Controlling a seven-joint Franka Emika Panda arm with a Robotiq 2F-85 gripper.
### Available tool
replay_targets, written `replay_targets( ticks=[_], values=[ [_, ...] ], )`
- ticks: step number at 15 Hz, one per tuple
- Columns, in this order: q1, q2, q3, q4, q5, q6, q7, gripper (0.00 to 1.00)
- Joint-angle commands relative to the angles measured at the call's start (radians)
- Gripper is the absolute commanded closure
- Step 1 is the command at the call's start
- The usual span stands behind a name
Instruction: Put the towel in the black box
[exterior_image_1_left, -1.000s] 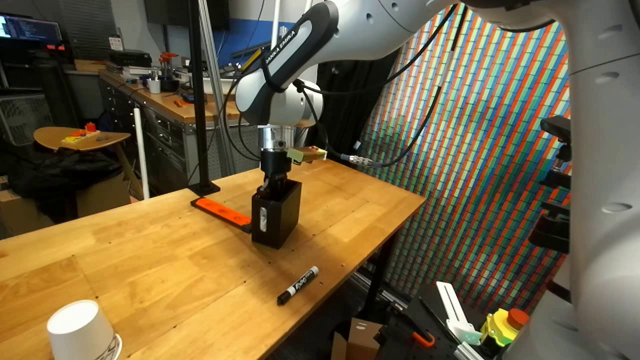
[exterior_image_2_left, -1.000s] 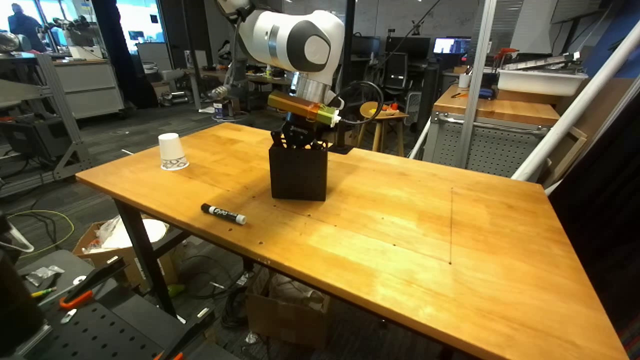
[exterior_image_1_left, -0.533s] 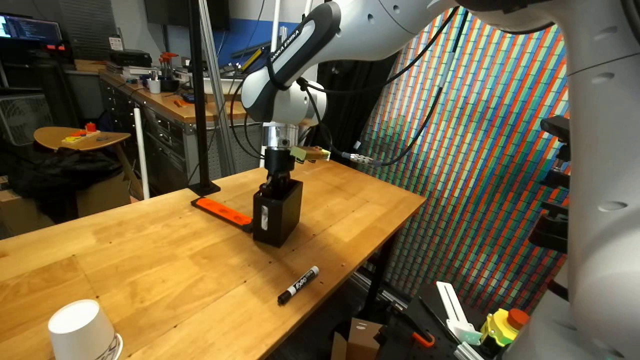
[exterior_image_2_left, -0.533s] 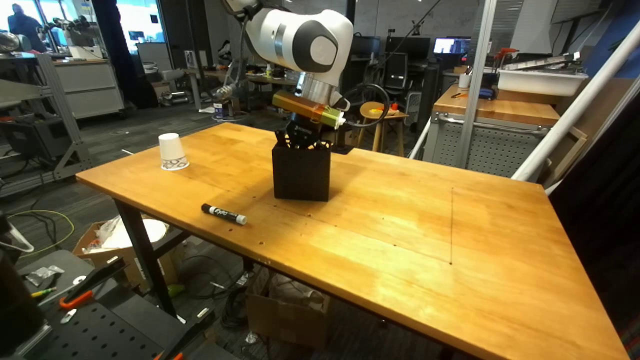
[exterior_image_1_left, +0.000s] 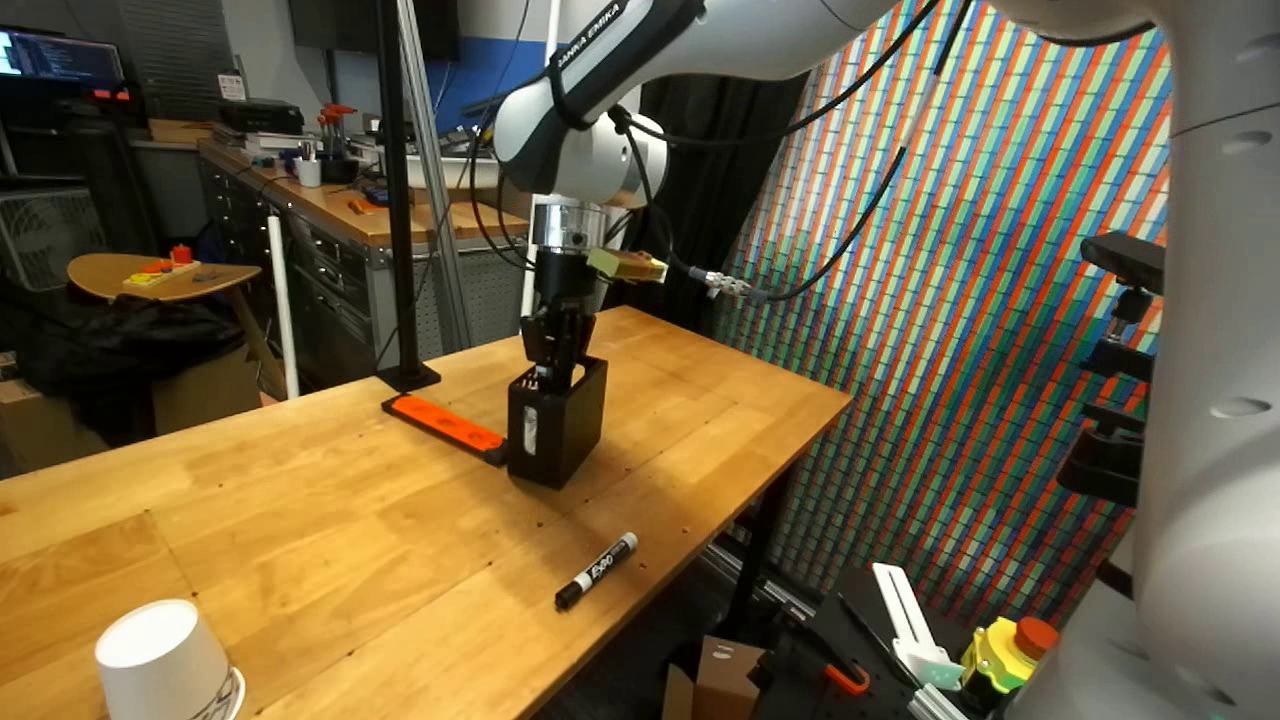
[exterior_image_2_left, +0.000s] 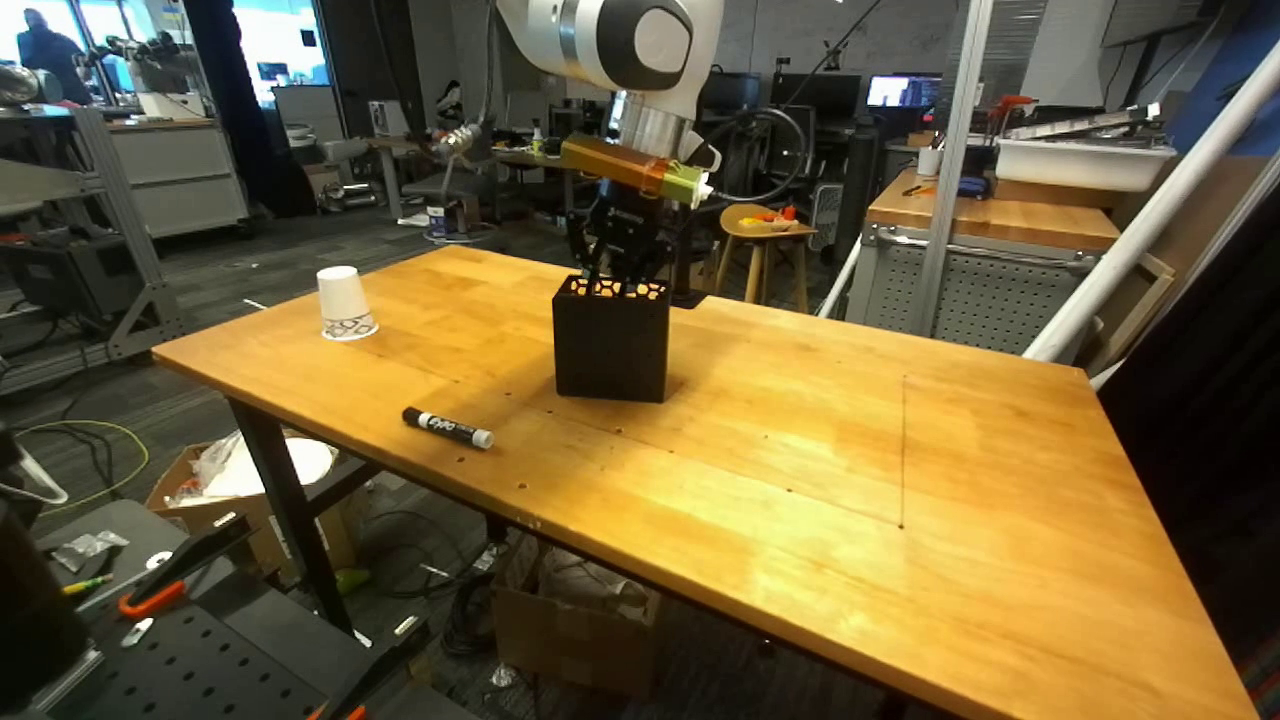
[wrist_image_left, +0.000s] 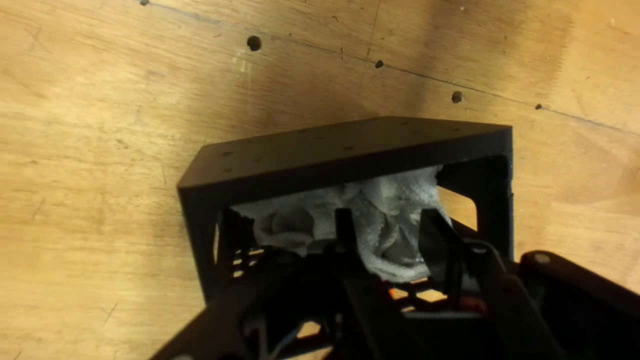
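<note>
The black box (exterior_image_1_left: 555, 440) stands upright on the wooden table, also seen in an exterior view (exterior_image_2_left: 611, 350) and the wrist view (wrist_image_left: 345, 150). The crumpled grey-white towel (wrist_image_left: 395, 190) lies inside the box in the wrist view. A pale patch shows through the box's side slot in an exterior view. My gripper (wrist_image_left: 387, 220) points down at the box's mouth with its fingers apart and the towel beyond them. In both exterior views the gripper (exterior_image_1_left: 562, 380) (exterior_image_2_left: 608, 285) has its fingertips around or just inside the top rim. Their exact depth is hidden.
A black marker (exterior_image_1_left: 595, 572) lies near the table edge. An upturned white cup (exterior_image_1_left: 165, 660) stands farther along the table. An orange and black flat piece (exterior_image_1_left: 447, 422) lies against the box's side. A black post (exterior_image_1_left: 400, 220) rises at the table's far edge.
My gripper has risen from deep in the box to its mouth. The box has shifted slightly along the table. The latticed wall of the box now shows.
</note>
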Motion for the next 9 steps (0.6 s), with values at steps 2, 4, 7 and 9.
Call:
replay_targets(
  ticks=[2, 4, 7, 9],
  values=[
    [0.005, -0.013, -0.005, 0.003, 0.002, -0.007, -0.001, 0.51],
    [0.005, -0.014, -0.005, 0.003, 0.002, -0.007, -0.001, 0.52],
    [0.005, -0.013, -0.005, 0.003, 0.002, -0.008, -0.001, 0.51],
    [0.005, -0.013, -0.005, 0.003, 0.002, -0.008, -0.001, 0.51]
  ],
)
